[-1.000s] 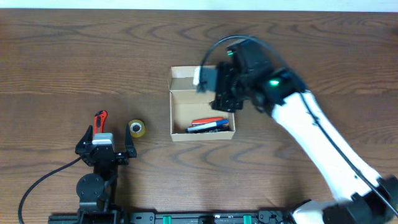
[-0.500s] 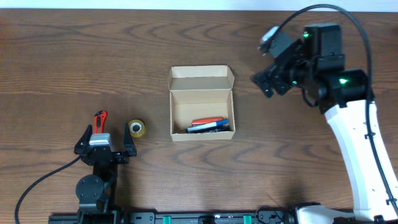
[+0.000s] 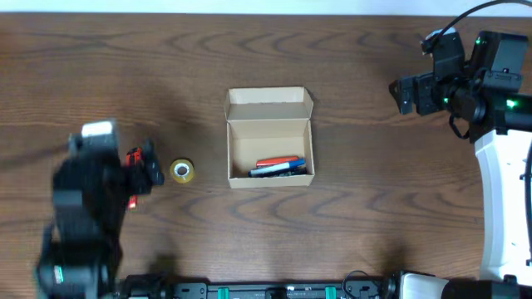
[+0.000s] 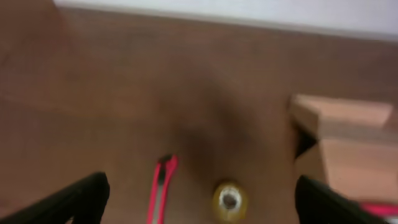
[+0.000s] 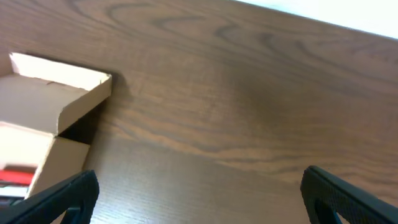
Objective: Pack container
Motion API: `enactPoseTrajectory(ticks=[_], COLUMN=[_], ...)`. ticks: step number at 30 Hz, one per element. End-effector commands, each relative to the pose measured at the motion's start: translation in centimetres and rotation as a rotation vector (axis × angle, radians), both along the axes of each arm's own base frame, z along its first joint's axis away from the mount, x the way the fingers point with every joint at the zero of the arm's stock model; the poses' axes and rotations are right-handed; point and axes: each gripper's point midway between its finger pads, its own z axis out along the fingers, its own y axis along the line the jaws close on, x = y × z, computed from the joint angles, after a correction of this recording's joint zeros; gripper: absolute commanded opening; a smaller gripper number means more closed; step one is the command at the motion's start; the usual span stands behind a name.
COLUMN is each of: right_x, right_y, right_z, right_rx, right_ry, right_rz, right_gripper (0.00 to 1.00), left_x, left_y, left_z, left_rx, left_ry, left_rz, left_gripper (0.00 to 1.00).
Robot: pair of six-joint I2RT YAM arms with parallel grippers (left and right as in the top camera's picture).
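The tan cardboard container (image 3: 269,149) stands open mid-table, flap lid folded back, with red, blue and black pens (image 3: 279,166) inside at its near end. A yellow tape roll (image 3: 183,171) and a red box cutter (image 3: 133,158) lie to its left. My left gripper (image 3: 148,170) is raised and blurred above the cutter, open and empty; the left wrist view shows the cutter (image 4: 160,190), the roll (image 4: 229,200) and the container (image 4: 348,143) between and beyond its fingers (image 4: 199,199). My right gripper (image 3: 406,93) is open and empty at the far right; its wrist view shows the container (image 5: 46,124) at left.
The brown wooden table (image 3: 374,208) spreads all round. The white right arm (image 3: 503,199) runs down the right edge. A black rail (image 3: 274,291) lies along the table's near edge.
My right arm pulled away from the container to the far right. My left arm rose from its rest almost straight up above the box cutter.
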Motion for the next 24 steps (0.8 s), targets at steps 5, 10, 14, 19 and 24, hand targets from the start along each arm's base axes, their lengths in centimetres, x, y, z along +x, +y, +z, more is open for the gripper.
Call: enactPoseTrajectory(ticks=[5, 10, 14, 19, 24], right_x=[0.7, 0.7, 0.8, 0.8, 0.8], right_y=[-2.3, -3.7, -3.9, -3.9, -3.9], right_z=[-3.8, -5.5, -5.6, -5.6, -5.6], right_rx=[0.035, 0.046, 0.047, 0.046, 0.046], right_ry=[0.119, 0.167, 0.168, 0.165, 0.165], right_rz=[-0.07, -0.104, -0.107, -0.107, -0.107], right_gripper=[0.99, 0.99, 0.99, 0.99, 0.99], left_x=[4.2, 4.4, 4.1, 4.2, 4.6], left_y=[0.7, 2.4, 3.7, 4.9, 5.2], left_z=[-3.4, -8.8, -12.4, -15.1, -15.9], left_rx=[0.165, 0.139, 0.068, -0.039, -0.147], left_ry=[0.462, 0.706, 0.851, 0.914, 0.861], left_rz=[-0.108, -0.041, -0.016, -0.011, -0.1], left_gripper=[0.95, 0.95, 0.95, 0.95, 0.95])
